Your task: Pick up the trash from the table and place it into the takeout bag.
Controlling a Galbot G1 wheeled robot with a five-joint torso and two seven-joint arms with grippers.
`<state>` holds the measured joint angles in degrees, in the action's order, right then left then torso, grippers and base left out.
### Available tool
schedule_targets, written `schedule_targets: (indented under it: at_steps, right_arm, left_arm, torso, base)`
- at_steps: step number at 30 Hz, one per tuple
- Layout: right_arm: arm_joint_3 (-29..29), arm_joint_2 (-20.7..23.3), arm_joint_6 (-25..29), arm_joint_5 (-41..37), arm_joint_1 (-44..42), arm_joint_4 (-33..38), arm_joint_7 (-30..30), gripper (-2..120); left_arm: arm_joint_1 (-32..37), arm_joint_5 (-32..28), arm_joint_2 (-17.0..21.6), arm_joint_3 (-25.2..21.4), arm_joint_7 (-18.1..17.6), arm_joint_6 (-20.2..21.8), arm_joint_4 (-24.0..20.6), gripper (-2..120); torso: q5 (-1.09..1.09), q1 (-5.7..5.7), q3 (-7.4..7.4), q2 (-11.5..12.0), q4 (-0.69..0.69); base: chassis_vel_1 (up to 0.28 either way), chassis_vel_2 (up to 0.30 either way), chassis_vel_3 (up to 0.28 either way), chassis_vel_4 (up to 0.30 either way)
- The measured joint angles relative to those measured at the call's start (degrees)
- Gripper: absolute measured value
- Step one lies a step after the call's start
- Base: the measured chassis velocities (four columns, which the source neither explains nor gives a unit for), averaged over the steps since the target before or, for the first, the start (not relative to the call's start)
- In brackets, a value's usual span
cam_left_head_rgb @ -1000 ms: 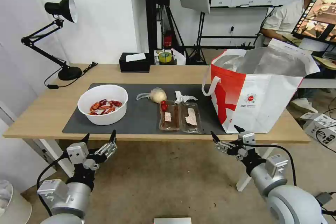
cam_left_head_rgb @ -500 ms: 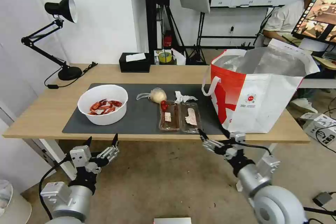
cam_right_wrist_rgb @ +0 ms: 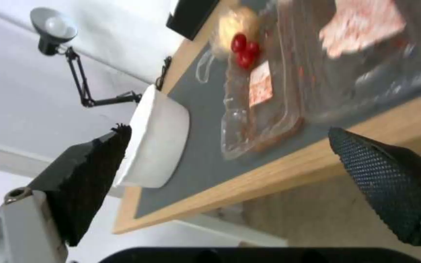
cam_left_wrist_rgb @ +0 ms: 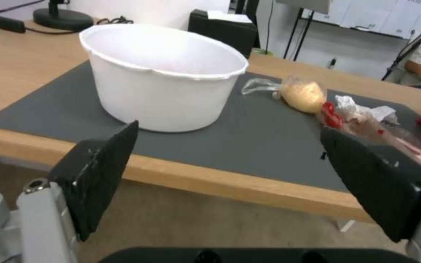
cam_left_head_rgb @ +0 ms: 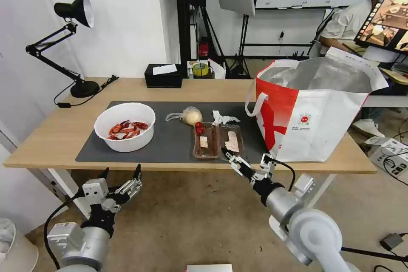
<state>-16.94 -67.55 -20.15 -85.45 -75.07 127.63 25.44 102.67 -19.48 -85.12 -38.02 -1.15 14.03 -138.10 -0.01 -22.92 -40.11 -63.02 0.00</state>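
Observation:
On the table (cam_left_head_rgb: 46, 138), a dark grey mat (cam_left_head_rgb: 170, 138) carries the trash: a white bowl (cam_left_head_rgb: 124, 126) of red crayfish shells, a wrapped beige bun (cam_left_head_rgb: 192, 115), a crumpled tissue (cam_left_head_rgb: 223, 117) and a clear hinged tray (cam_left_head_rgb: 219, 141). The takeout bag (cam_left_head_rgb: 314, 110) stands open at the table's right end. My right gripper (cam_left_head_rgb: 244, 156) is open just above the table's front edge, right in front of the tray (cam_right_wrist_rgb: 264, 106). My left gripper (cam_left_head_rgb: 121, 171) hangs open short of the edge, in front of the bowl (cam_left_wrist_rgb: 164, 78). Both hold nothing.
A black tissue box (cam_left_head_rgb: 163, 75) sits at the table's back edge and a tape roll behind the table, with a black desk lamp (cam_left_head_rgb: 74, 42) at the back left. Three small red tomatoes (cam_right_wrist_rgb: 243, 47) lie in the tray's far end. Light stands rise behind the table.
My right arm has swung left, from in front of the bag to the table edge by the tray. The left gripper sank slightly. Nothing on the table moved.

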Motion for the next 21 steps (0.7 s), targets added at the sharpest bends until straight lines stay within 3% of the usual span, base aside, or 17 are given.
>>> schedule_targets:
  at_steps: [7, 21]
  right_arm:
    - [2.21, -1.84, 1.70, -3.41, 2.10, -2.22, 4.24, 100]
    - [3.52, -9.14, 6.71, -2.94, 2.43, -4.98, 5.44, 100]
  left_arm:
    - [0.23, 0.06, -0.62, -0.04, 0.48, -0.25, 0.52, 100]
    - [0.35, -1.29, -0.40, 0.13, 1.20, -0.92, 1.41, 100]
  torso:
    - [0.00, 0.00, 0.00, 0.00, 0.00]
    - [0.00, 0.00, 0.00, 0.00, 0.00]
  base:
    - [0.000, 0.000, 0.000, 0.000]
    - [0.000, 0.000, 0.000, 0.000]
